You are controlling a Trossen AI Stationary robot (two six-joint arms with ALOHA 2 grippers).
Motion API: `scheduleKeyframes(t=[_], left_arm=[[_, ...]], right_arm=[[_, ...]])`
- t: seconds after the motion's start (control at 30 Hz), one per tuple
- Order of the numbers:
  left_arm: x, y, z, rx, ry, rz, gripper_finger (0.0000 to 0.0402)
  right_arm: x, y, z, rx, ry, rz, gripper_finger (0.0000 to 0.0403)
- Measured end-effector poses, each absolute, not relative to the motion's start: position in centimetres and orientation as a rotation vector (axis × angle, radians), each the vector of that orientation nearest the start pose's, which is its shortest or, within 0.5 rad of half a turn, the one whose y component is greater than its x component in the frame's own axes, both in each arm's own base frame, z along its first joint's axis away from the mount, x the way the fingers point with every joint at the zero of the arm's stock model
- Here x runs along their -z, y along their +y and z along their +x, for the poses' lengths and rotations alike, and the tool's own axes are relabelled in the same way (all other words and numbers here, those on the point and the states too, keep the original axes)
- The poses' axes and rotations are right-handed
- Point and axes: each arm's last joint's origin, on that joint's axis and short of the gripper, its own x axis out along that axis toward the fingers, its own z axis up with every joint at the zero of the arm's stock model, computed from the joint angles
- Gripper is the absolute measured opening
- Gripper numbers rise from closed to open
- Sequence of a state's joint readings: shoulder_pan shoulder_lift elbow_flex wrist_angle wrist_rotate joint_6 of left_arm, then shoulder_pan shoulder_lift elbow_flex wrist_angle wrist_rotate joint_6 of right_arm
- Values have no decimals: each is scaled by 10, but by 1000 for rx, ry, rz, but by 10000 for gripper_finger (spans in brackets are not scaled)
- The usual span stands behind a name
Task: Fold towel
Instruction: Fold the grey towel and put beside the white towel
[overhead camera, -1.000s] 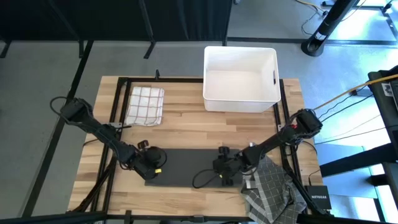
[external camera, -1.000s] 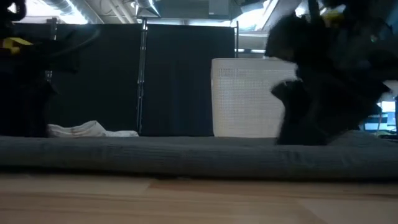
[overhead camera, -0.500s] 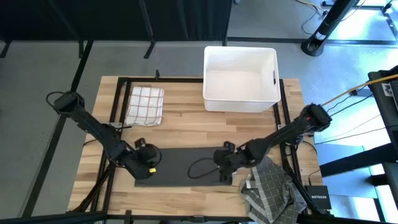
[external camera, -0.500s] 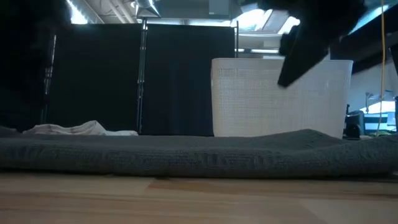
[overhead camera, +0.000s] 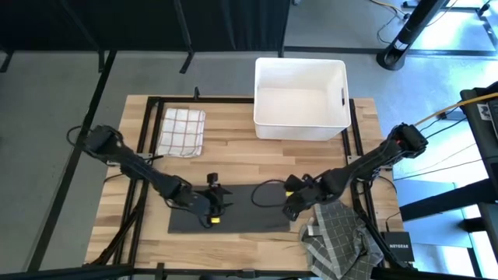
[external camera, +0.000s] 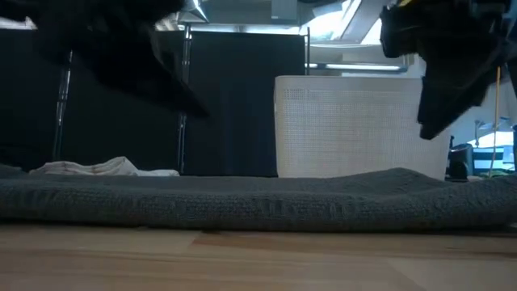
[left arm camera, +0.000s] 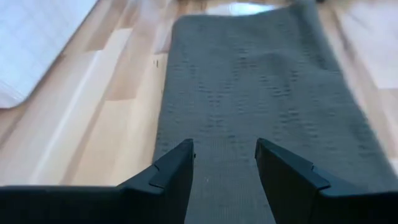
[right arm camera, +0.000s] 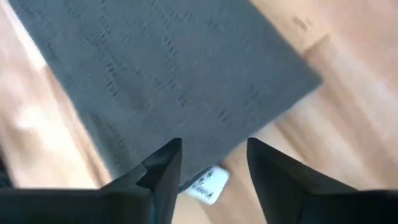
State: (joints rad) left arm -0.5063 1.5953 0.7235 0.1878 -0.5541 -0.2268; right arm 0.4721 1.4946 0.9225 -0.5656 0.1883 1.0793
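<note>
High view: the grey towel point(overhead camera: 233, 208) lies flat on the table point(overhead camera: 233, 159), in front of the white bin point(overhead camera: 301, 97). The left gripper point(overhead camera: 214, 204) hangs over the towel's middle; the right gripper point(overhead camera: 289, 204) is at its right end. A checked cloth point(overhead camera: 181, 131) lies left of the bin.

Low view: the towel point(external camera: 242, 206) stretches across, the bin point(external camera: 355, 129) behind it.

Left wrist view: fingers point(left arm camera: 171, 177) are parted, empty, above the towel point(left arm camera: 249, 93).

Right wrist view: fingers point(right arm camera: 165, 171) are spread, released, over the towel point(right arm camera: 168, 68).
</note>
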Motion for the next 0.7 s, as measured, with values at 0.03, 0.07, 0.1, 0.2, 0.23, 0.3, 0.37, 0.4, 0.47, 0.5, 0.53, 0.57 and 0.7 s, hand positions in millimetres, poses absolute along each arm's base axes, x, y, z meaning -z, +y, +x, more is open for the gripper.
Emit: scheduleKeyframes(t=[0.03, 0.07, 0.1, 0.2, 0.23, 0.3, 0.37, 0.4, 0.47, 0.5, 0.53, 0.57, 0.7], left_arm=[[-153, -133, 275, -115, 582, 131, 166], [-146, -133, 277, -117, 596, 147, 166], [-140, -132, 278, -116, 618, 167, 166], [-128, -132, 280, -123, 656, 189, 166], [-127, -132, 280, -124, 662, 193, 166], [-127, -132, 280, -123, 660, 194, 166], [-127, -132, 280, -124, 657, 192, 166], [-127, -131, 281, -125, 655, 191, 166], [-128, -131, 282, -122, 647, 200, 166], [-128, -130, 282, -122, 646, 201, 166], [-128, -130, 282, -122, 645, 203, 166], [-128, -130, 282, -123, 642, 203, 166], [-130, -129, 284, -126, 631, 198, 166]], right_arm=[[-196, 121, 249, 342, 1066, 629, 192], [-193, 121, 247, 346, 1069, 652, 203], [-188, 119, 244, 353, 1074, 673, 215], [-172, 116, 236, 361, 1083, 754, 249], [-166, 115, 233, 365, 1082, 786, 258], [-155, 114, 229, 359, 1056, 861, 273], [-142, 114, 223, 351, 1026, 932, 282], [-138, 113, 221, 353, 1006, 957, 283], [-132, 111, 218, 362, 970, 1009, 284], [-128, 110, 216, 374, 966, 1026, 282], [-127, 109, 216, 385, 960, 1045, 281], [-125, 109, 215, 392, 959, 1052, 278], [-120, 111, 218, 386, 949, 1056, 266]])
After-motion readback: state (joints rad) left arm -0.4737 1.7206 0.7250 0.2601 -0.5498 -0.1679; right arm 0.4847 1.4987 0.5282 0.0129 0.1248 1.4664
